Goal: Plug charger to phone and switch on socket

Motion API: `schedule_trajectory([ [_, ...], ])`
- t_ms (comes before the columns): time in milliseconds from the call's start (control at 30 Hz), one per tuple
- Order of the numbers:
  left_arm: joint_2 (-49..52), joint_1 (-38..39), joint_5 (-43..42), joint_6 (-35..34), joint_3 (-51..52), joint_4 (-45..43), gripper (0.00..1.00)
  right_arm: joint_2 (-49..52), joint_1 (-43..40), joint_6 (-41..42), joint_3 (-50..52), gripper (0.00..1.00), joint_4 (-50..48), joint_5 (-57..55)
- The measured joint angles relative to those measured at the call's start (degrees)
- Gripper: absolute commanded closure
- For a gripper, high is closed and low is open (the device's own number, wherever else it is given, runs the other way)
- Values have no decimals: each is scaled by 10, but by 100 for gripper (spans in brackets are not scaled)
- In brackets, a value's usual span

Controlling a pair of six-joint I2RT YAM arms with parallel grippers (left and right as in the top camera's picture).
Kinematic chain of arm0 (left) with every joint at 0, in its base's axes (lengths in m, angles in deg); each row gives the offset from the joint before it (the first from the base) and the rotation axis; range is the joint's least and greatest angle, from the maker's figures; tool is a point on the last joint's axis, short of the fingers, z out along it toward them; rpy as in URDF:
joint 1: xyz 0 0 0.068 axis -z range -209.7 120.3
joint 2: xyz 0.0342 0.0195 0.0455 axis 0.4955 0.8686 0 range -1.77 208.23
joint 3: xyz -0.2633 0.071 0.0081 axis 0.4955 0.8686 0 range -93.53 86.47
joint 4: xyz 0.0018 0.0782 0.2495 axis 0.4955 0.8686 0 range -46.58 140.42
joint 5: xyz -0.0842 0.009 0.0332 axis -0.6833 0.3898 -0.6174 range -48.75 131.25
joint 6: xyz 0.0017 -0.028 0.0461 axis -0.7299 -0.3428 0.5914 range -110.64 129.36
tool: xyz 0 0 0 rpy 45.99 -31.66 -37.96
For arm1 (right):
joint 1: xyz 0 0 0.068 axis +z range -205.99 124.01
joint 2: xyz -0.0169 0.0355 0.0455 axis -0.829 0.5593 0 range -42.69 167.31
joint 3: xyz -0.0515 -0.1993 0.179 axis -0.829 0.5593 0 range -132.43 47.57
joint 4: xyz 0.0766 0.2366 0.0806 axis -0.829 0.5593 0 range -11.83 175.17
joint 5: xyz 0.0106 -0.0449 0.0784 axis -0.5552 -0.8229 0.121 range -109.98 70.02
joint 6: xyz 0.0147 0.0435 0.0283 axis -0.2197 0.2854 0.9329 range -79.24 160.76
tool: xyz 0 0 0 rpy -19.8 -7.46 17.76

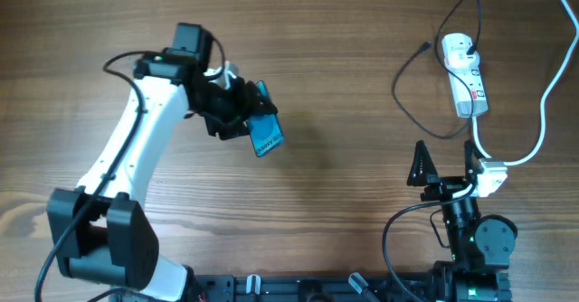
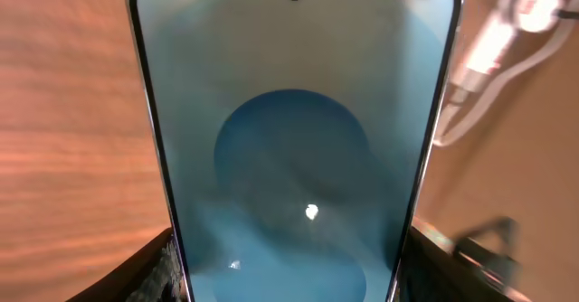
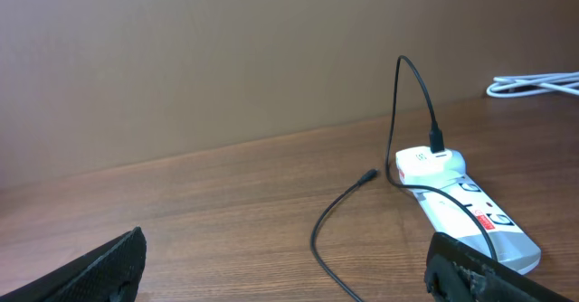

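My left gripper (image 1: pixel 242 114) is shut on the phone (image 1: pixel 264 130), cyan screen with a white strip, held tilted above the table left of centre. In the left wrist view the phone (image 2: pixel 294 139) fills the frame between my fingers. The white socket strip (image 1: pixel 465 74) lies at the far right, with the thin black charger cable (image 1: pixel 404 103) plugged into its top end and looping left; its free plug tip (image 1: pixel 425 45) rests on the table. My right gripper (image 1: pixel 445 168) is open and empty, near the front edge below the socket. The right wrist view shows the socket (image 3: pixel 463 210) and the plug tip (image 3: pixel 368 174).
The socket's thick white cord (image 1: pixel 543 112) runs from the strip's near end past my right arm and up off the top right corner. The wooden table (image 1: pixel 326 85) spans the whole view.
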State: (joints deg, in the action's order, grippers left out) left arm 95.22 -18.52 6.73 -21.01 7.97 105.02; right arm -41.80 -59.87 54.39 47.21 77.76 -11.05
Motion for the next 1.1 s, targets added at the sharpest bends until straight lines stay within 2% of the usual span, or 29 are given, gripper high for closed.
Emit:
schedule_trajectory([
  [400,0,139,316,5,0,-51,61,0,0,0,0,0,0,0],
  [500,0,156,369,7,0,-60,61,0,0,0,0,0,0,0],
  [900,0,163,416,9,0,-54,61,0,0,-3,0,0,-1,-7],
  [1100,0,163,417,9,0,-26,60,0,0,-40,0,0,-11,-146],
])
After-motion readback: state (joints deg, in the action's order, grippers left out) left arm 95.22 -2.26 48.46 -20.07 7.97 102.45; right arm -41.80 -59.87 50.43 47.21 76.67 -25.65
